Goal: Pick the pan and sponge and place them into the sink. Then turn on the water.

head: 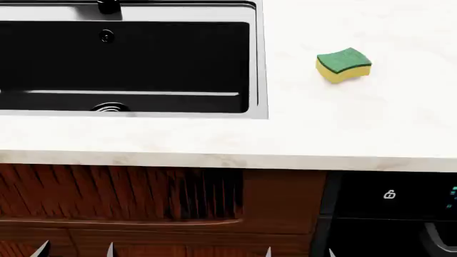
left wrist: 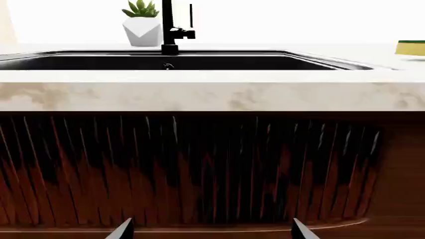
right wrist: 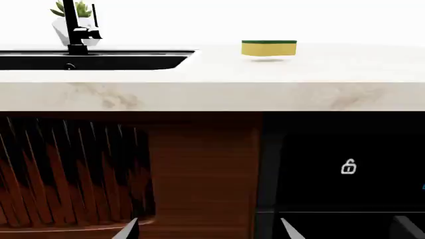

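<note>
The yellow sponge (head: 343,65) with its green top lies on the white counter, right of the sink (head: 257,64); it also shows as the sponge (right wrist: 269,48) in the right wrist view and at the frame edge as the sponge (left wrist: 411,47) in the left wrist view. The black sink basin holds only its chrome drain (head: 111,107). The pan is out of view, and no water shows. My left gripper (left wrist: 211,233) and right gripper (right wrist: 209,232) hang open and empty, low in front of the cabinet, well below the counter top.
A black faucet (left wrist: 169,27) and a potted plant (left wrist: 141,22) stand behind the sink. The counter's front edge (head: 214,158) overhangs brown wooden cabinet fronts (head: 143,198). A black appliance panel (head: 389,206) sits below the sponge's side.
</note>
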Robot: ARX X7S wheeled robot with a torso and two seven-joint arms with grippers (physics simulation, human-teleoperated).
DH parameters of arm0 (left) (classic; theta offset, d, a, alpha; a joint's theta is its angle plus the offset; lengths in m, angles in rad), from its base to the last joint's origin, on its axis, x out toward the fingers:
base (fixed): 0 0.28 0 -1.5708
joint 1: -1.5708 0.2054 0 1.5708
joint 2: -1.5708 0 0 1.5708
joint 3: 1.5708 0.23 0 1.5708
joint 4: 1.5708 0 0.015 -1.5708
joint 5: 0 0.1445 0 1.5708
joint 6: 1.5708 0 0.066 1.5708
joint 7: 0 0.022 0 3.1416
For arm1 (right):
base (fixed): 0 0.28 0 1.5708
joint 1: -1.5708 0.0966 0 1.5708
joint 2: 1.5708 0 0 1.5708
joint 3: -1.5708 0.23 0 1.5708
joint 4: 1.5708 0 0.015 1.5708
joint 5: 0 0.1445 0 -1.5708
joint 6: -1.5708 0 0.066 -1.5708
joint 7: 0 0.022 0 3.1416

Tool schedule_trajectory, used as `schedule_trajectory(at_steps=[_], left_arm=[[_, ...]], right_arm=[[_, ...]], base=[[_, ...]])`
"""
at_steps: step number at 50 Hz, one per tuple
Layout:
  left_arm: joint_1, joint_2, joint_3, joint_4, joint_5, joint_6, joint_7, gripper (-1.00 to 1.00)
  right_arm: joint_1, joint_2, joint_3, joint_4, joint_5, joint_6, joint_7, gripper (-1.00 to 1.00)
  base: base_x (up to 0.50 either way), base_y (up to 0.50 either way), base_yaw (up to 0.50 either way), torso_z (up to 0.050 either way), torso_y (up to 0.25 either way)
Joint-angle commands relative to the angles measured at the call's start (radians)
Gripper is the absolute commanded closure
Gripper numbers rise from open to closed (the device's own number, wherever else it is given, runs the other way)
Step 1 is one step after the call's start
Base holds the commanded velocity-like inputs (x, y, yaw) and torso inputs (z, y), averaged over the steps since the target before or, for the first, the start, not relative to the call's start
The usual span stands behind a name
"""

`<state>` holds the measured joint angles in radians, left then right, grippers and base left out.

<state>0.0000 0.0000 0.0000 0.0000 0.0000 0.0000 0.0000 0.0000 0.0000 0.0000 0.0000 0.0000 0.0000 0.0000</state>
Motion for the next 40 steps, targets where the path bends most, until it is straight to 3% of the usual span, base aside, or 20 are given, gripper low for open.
schedule_trajectory(at_steps=[1, 30, 40], left_arm=[[-0.001, -0.016, 0.021, 0.0, -0.008, -0.003, -0.022, -1.0], [0.006, -0.079, 0.077, 0.006, -0.061, 0.004, -0.092, -1.0], [0.003, -0.083, 0.09, 0.011, -0.067, 0.014, -0.116, -1.0]], right_arm=[[0.001, 0.016, -0.025, 0.001, 0.007, 0.003, 0.02, -1.0], [0.005, 0.076, -0.098, 0.005, 0.058, -0.002, 0.085, -1.0], [0.011, 0.082, -0.107, 0.011, 0.079, 0.009, 0.1, -1.0]], base=[[0.0, 0.0, 0.0, 0.0, 0.0], [0.0, 0.0, 0.0, 0.0, 0.0], [0.0, 0.0, 0.0, 0.048, 0.0]])
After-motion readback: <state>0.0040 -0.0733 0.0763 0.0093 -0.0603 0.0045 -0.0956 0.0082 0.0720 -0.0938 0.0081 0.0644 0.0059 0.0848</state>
